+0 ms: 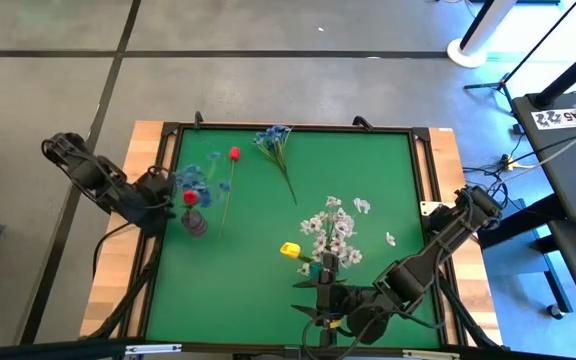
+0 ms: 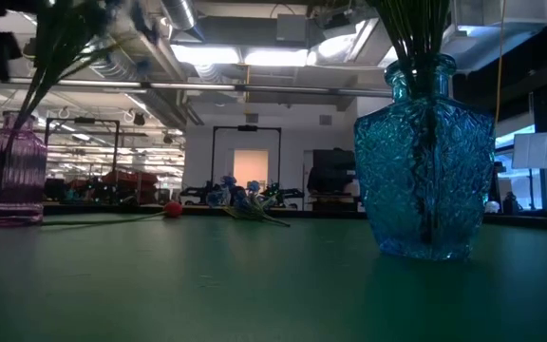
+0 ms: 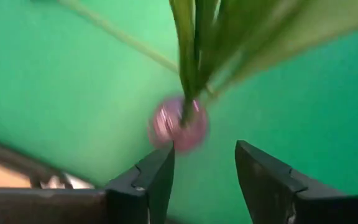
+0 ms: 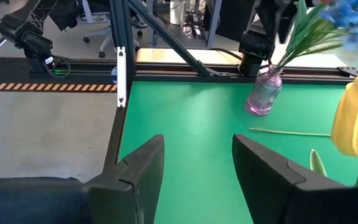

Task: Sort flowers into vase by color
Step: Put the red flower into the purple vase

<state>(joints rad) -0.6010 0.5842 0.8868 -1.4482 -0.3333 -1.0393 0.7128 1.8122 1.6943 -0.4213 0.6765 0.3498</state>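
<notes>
The blue vase (image 2: 425,157) stands at the near edge of the bench (image 1: 368,180) and serves as the landmark. White flowers (image 1: 333,235) and a yellow tulip (image 1: 289,250) rise from it, thin green stalks gathered in its neck. The right gripper (image 4: 194,180) waits just on the near side of this vase, jaws spread with nothing between them, probably parked clear of the other arm's work.

Far to the left of the blue vase stands the pink vase (image 1: 195,222), holding blue flowers (image 1: 196,178) and a red tulip (image 1: 190,198), so the colours appear split between the two vases. The left gripper (image 3: 204,180) hovers right above it, jaws spread and empty beside the stalks.

Beyond the blue vase, two stems lie flat, unsorted: another red tulip (image 1: 234,154) nearer the pink vase, and a blue sprig (image 1: 273,138) farther back.
</notes>
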